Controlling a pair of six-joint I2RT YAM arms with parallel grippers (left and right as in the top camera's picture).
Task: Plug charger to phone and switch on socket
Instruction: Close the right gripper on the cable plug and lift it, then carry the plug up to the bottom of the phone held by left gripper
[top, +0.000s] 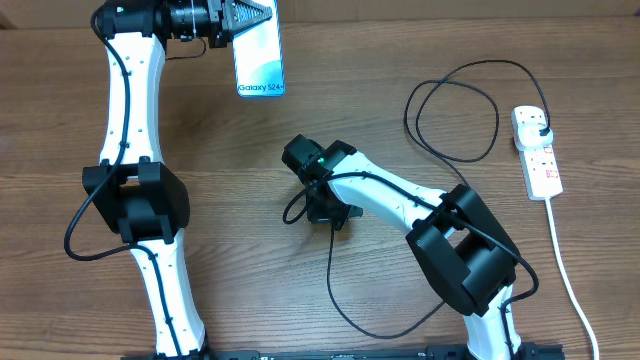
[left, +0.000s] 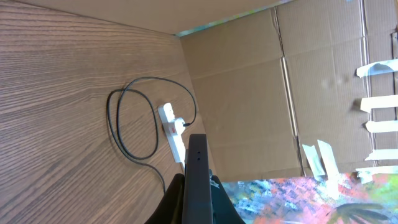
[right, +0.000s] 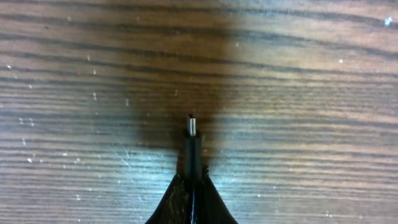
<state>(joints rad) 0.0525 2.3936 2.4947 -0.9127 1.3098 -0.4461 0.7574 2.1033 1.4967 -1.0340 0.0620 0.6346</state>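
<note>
your left tool (top: 250, 22) is clamped on the phone (top: 259, 60) near one end, fingers (left: 169, 205) on its face and back, holding it up off the surface (top: 300, 120) with the lit screen upward. from that tool's own camera you see only the phone's thin dark edge running out ahead between the fingers. the hold makes sense: it leaves the free end, where the port most likely sits, clear for an approach, though the port itself is too small to make out. your right tool (right: 192, 186) is closed on the charger (right: 192, 155) just behind its connector tip (right: 191, 126), which juts out ahead of the fingers toward the wood, a shadow pooled around it. gripping that close to the tip should keep the limp cable from buckling when you push it home. the rest of the cable trails back behind the right tool, then loops away to the socket (top: 540, 165), well off to that tool's side, where the white plug (top: 541, 124) looks seated at one end of it. tip and phone are well apart, so the step in hand, as i judge it, is bringing the tip to the phone's free end and lining the two up squarely. whether the socket is switched on, you cannot tell from here.
</note>
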